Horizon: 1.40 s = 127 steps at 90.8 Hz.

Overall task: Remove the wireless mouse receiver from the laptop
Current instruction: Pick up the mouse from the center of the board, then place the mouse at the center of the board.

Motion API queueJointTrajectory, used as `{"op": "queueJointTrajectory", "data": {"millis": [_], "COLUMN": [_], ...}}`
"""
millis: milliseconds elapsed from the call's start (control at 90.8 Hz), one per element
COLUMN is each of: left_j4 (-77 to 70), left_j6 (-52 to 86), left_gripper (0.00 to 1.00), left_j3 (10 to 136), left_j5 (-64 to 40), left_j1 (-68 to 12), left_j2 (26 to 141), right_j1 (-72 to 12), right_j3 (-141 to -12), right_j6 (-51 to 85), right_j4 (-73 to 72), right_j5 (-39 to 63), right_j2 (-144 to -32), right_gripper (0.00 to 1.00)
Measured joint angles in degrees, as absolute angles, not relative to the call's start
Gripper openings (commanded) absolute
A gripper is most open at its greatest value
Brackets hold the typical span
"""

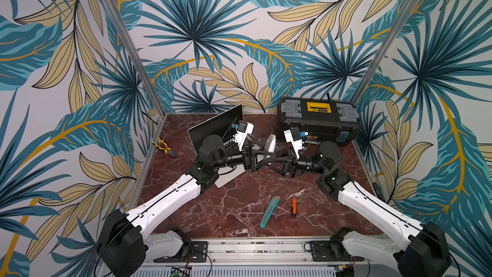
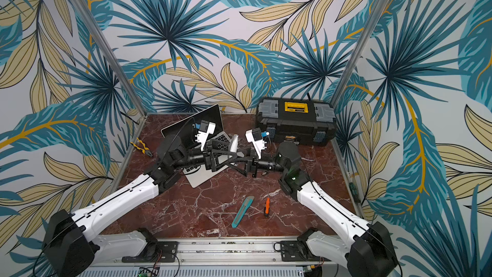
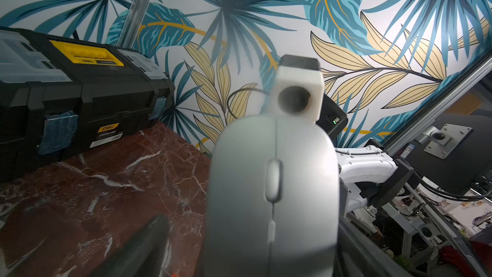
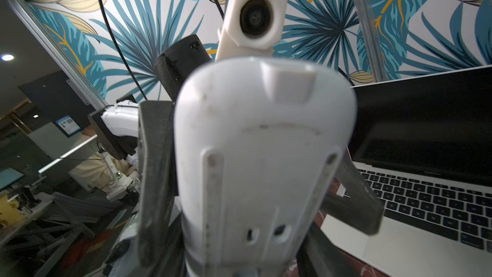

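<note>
In both top views the left arm [image 1: 170, 195] covers much of the open laptop [image 1: 213, 129], and its side edges are too small to make out any port or plug. The mouse [image 1: 271, 142] shows only as a pale sliver where the arms meet. Close to both wrist cameras it is blurred, cut off by the frame edge, and hides part of the laptop. The toolbox [image 3: 80, 89] runs off the left wrist view.

Black-and-yellow toolbox [image 1: 318, 121] at the back of the red marble table [image 1: 226, 222]; yellow pliers [image 1: 163, 147] by its left edge; teal box cutter [image 1: 269, 210] just beside an orange screwdriver [image 1: 293, 206] near the front
</note>
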<state>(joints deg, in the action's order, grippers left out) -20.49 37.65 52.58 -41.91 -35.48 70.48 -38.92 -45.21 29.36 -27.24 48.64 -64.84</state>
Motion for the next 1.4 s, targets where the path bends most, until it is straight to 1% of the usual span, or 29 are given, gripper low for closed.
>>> {"op": "queueJointTrajectory", "data": {"millis": [121,242,386,529,639,793,958,1112,1234,1399], "left_j4": [-14.6,-10.9,-1.1,12.0,18.2,23.2,25.3,26.0,26.5,26.9], "left_j6": [35.3,35.1,35.0,34.9,35.4,36.6,37.5,38.3,38.8,39.4], "left_gripper": [1.00,1.00,1.00,1.00,1.00,1.00,1.00,1.00,1.00,1.00], "left_j3": [51.9,49.5,47.6,47.0,42.9,37.4,36.9,36.2,35.6,34.9], "left_j5": [-37.9,-34.0,-23.7,-10.8,-5.3,-2.1,0.1,1.8,2.7,3.0], "left_j1": [-34.3,-30.3,-26.0,-23.0,-20.4,-18.3,-17.7,-17.2,-17.0,-16.9], "left_j2": [67.2,60.7,52.8,51.5,51.5,50.9,50.7,50.3,50.3,50.5], "right_j1": [-39.0,-39.0,-39.9,-44.2,-49.8,-54.7,-57.3,-59.8,-60.7,-60.8], "right_j3": [-45.2,-45.2,-45.6,-50.4,-55.1,-59.1,-61.1,-61.1,-61.1,-61.1], "right_j6": [24.2,18.9,13.2,7.1,1.9,-4.5,-10.5,-14.5,-16.5,-18.5], "right_j4": [-21.3,-13.6,-4.3,6.4,13.0,19.0,23.3,26.5,27.6,28.5], "right_j5": [44.2,37.1,27.1,19.1,13.4,6.1,-1.6,-5.2,-6.5,-6.9], "right_j2": [-65.0,-67.0,-73.9,-83.4,-89.3,-94.2,-99.2,-101.5,-101.7,-101.7], "right_gripper": [0.38,0.36,0.34,0.39,0.39,0.40,0.43,0.46,0.50,0.61]}}
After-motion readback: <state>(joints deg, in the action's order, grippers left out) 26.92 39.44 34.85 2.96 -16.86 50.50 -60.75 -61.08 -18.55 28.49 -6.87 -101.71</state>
